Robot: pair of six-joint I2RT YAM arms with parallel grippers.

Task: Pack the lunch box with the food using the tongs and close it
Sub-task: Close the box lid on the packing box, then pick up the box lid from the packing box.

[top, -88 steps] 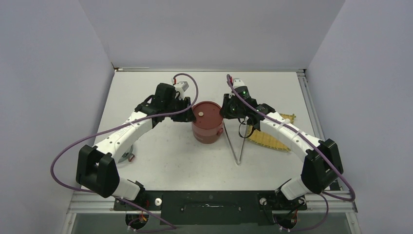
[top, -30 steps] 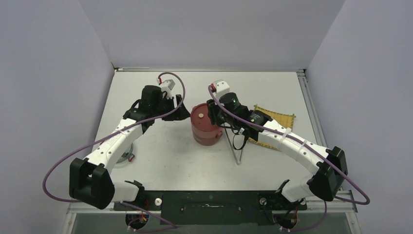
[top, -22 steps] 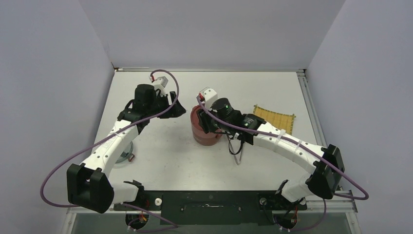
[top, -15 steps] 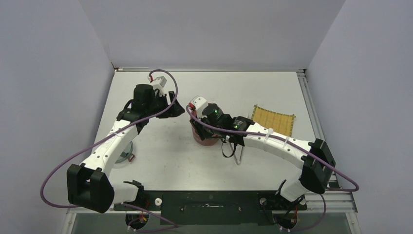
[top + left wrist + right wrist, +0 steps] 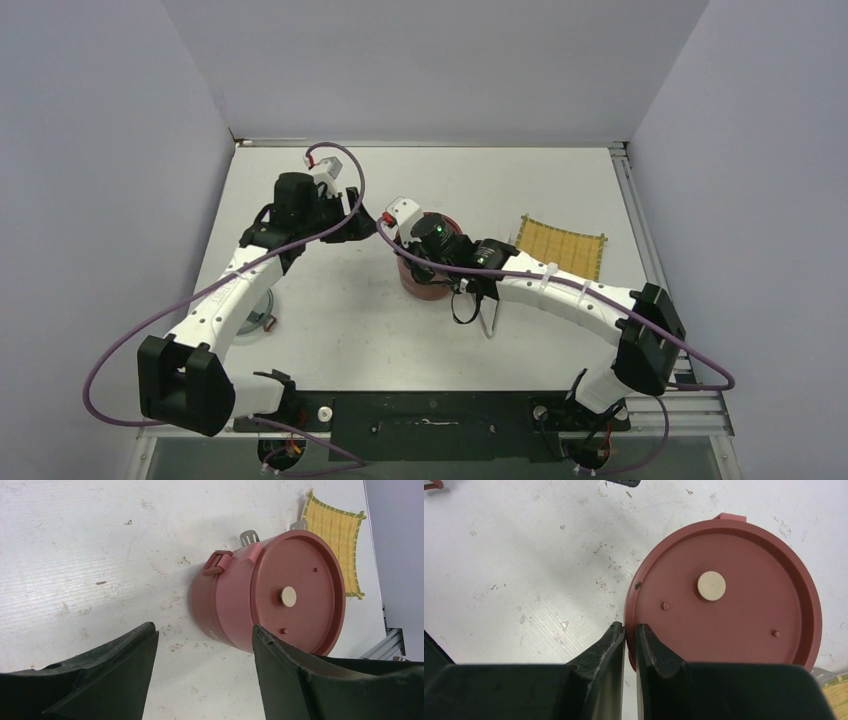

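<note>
The dark-red lunch box (image 5: 260,595) stands closed at mid-table, its flat lid (image 5: 724,595) on top with a pale round disc in the middle. No food shows. My right gripper (image 5: 630,627) hangs over the box, shut, its fingertips at the lid's left rim; I cannot tell whether they pinch it. My left gripper (image 5: 203,629) is open to the left of the box, apart from it, with nothing between its fingers. The silver tongs (image 5: 489,318) lie on the table just right of the box, their flat ends (image 5: 248,536) showing behind it.
A yellow woven mat (image 5: 563,245) lies at the right of the table. A small round clear object (image 5: 262,320) with a red bit sits under my left forearm near the left edge. The right forearm (image 5: 560,290) stretches across above the tongs.
My right arm has swung left over the lunch box and its gripper has shut at the lid's left rim. My left gripper has drawn back to the left, away from the box.
</note>
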